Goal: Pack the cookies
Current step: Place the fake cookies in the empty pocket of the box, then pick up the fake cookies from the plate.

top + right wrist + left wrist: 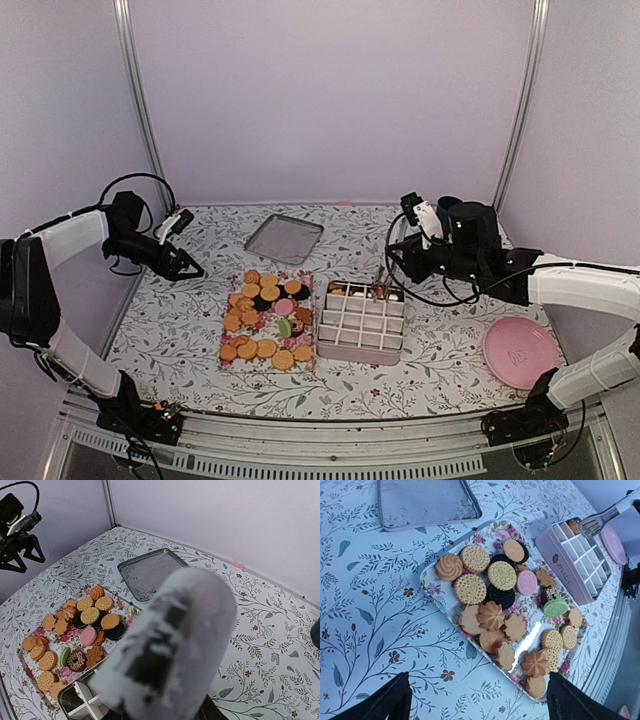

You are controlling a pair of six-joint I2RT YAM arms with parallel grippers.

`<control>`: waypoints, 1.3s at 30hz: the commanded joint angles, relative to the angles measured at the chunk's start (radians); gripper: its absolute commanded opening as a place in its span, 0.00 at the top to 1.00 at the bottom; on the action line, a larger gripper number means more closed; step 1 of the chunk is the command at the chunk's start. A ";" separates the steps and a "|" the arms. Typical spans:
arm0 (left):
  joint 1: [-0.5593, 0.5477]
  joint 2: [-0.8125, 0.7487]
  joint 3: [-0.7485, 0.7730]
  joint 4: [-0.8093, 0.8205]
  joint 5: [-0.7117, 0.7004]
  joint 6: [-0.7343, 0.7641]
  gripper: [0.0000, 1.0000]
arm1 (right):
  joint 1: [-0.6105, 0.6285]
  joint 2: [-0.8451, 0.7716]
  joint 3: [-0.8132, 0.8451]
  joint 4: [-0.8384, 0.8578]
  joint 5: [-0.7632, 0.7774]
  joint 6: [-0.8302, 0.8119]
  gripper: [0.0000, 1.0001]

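The cookies [266,318] lie in a heap on a floral tray [306,280]; most are golden, some are dark, one is pink [526,582] and one is green [555,608]. A few more fill the far cells of the pink divided box [360,347]. My left gripper [186,268] hangs open above the table left of the tray, nothing between its fingers [395,700]. My right gripper [398,264] is closed on metal tongs [598,520], whose tips hover over the box's far row. The tongs' blurred handle [175,645] blocks most of the right wrist view.
An empty metal tray [284,238] sits at the back centre. A pink plate [520,352] lies near the front right, beside my right arm. A dark cup [447,205] stands behind the right gripper. Walls and frame posts enclose the table.
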 commanded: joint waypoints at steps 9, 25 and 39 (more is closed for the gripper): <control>0.004 0.008 0.023 -0.011 0.015 0.016 0.06 | -0.004 -0.046 0.102 0.045 -0.071 -0.027 0.69; 0.004 0.008 0.019 -0.024 0.009 0.022 0.06 | 0.253 0.288 0.315 0.192 -0.130 -0.020 0.64; 0.007 0.006 0.015 -0.027 0.011 0.042 0.06 | 0.306 0.477 0.410 0.215 -0.125 -0.029 0.61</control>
